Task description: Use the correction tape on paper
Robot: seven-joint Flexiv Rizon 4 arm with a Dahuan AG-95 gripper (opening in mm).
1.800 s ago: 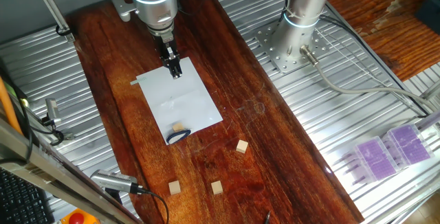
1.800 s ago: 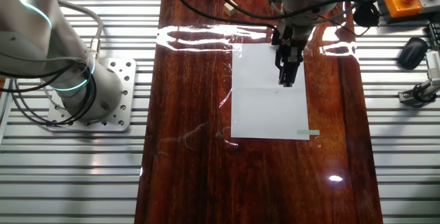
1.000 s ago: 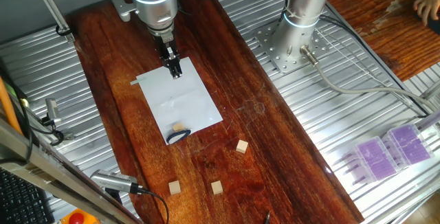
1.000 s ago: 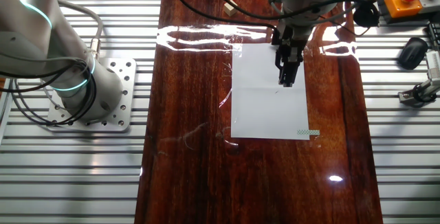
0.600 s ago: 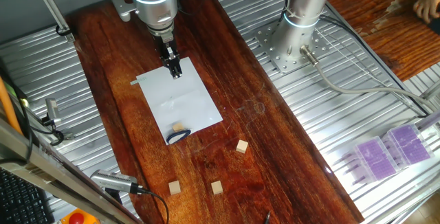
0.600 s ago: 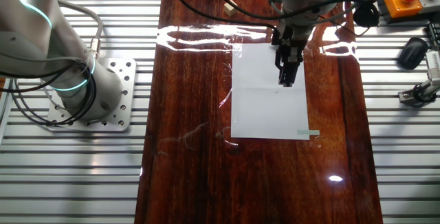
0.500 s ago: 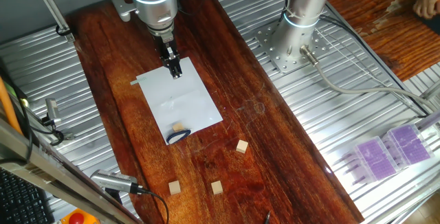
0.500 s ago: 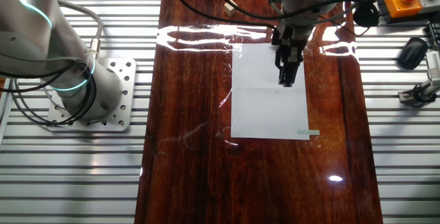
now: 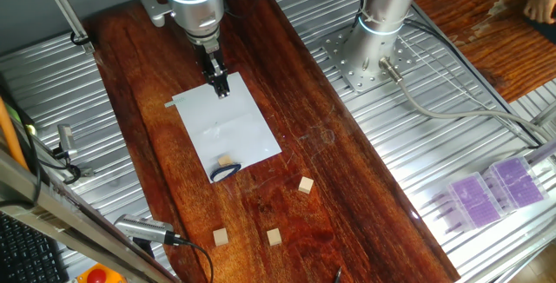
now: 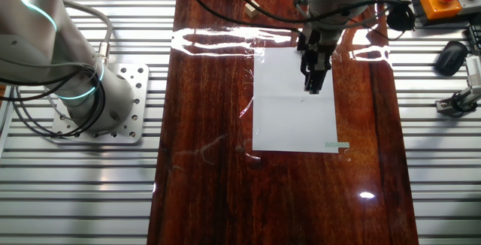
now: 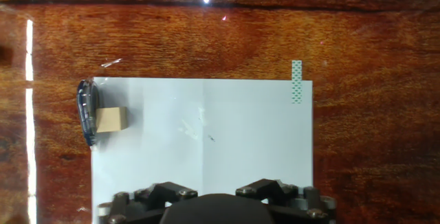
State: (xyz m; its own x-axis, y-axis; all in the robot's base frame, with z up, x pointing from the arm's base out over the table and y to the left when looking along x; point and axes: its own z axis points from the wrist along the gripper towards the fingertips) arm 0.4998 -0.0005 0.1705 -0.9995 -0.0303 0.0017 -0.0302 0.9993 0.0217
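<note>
While end effector (image 9: 222,91) hovers over paper (image 9: 228,131) | correction tape (image 9: 226,173) at opposite edge

Nothing on the table has shifted since the earlier frames.

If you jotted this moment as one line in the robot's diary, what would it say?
gripper: above paper's far end, holding nothing visible | correction tape: at paper's opposite edge, beside wooden cube | tape use: not begun
</note>
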